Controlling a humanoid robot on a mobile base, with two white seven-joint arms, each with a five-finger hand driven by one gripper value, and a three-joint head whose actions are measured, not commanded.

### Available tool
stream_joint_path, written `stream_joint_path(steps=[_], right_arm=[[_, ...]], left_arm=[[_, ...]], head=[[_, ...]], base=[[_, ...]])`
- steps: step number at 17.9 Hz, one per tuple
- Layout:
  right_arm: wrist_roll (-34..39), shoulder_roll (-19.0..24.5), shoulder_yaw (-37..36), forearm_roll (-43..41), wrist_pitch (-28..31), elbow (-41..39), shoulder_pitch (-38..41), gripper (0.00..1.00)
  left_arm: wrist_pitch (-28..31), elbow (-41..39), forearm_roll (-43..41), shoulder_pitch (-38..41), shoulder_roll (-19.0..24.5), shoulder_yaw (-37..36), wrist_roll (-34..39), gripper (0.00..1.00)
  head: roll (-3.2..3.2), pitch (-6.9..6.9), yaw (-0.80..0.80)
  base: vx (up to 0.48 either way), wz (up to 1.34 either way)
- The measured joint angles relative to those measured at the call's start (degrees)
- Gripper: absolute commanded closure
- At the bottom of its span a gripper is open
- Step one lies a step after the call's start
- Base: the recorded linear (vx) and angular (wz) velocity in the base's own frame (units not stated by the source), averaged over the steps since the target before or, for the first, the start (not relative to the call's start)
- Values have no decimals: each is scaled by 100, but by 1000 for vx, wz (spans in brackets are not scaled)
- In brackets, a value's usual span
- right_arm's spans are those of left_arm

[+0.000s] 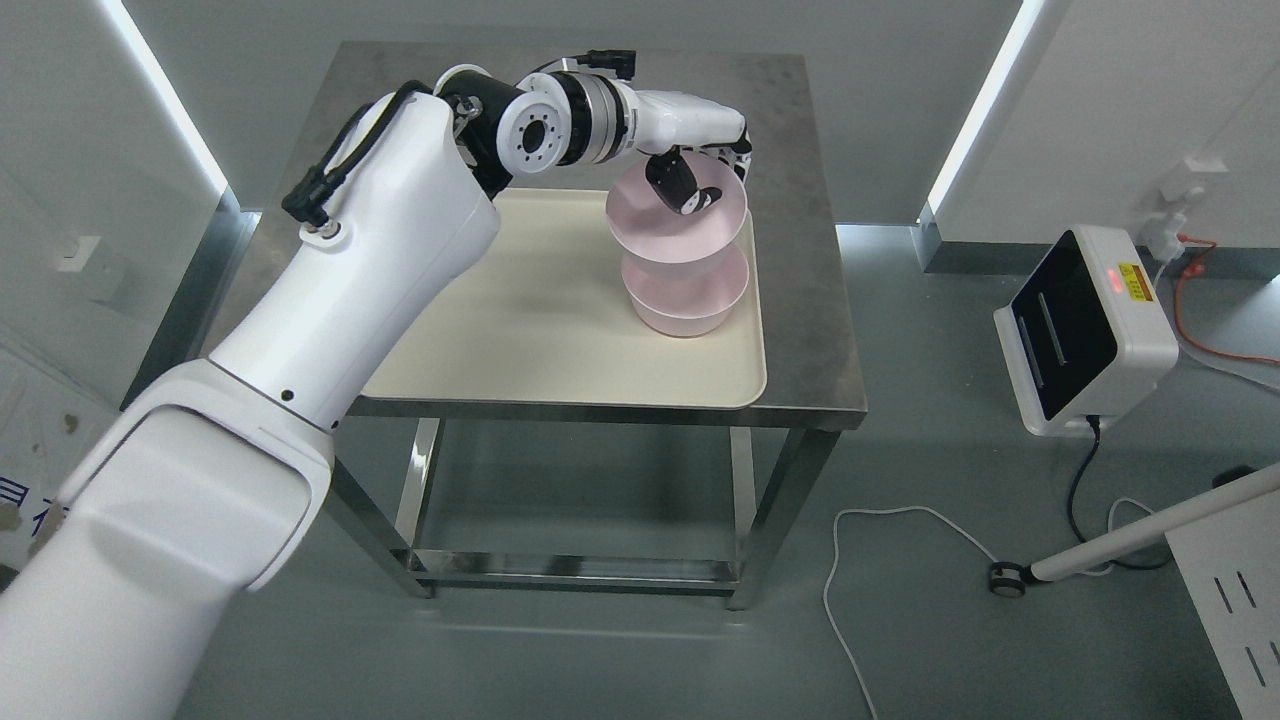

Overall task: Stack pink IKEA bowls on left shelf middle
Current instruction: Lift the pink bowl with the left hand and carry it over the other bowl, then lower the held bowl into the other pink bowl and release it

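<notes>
Bowl [676, 225] in left hand [700, 165], tray [520, 330] right edge

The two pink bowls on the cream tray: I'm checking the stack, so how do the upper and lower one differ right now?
The upper pink bowl is gripped at its rim by the left hand, with a finger inside; the lower pink bowl is untouched. The upper one sits higher, over the lower bowl; the lower one rests on the cream tray. The upper bowl looks slightly tilted, the lower level. Both share the same pale pink colour and round shape.

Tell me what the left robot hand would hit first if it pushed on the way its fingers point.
Probably the inside of the upper pink bowl: the left robot hand already grips its rim, fingers angled down into it. Depth is unclear.
</notes>
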Motion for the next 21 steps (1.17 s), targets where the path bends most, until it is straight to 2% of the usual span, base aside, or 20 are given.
stream_joint_path(steps=[13, 17, 21], right_arm=[[0, 0, 0, 0, -28, 0, 0, 0], [0, 0, 0, 0, -28, 0, 0, 0], [0, 0, 0, 0, -28, 0, 0, 0]], left_arm=[[23, 167, -17, -214, -176, -546, 136, 90], [24, 265, -119, -347, -195, -560, 148, 92], [49, 342, -179, -464, -209, -562, 8, 98]], head=[[0, 0, 0], [0, 0, 0], [0, 0, 0]], base=[[0, 0], [0, 0], [0, 0]])
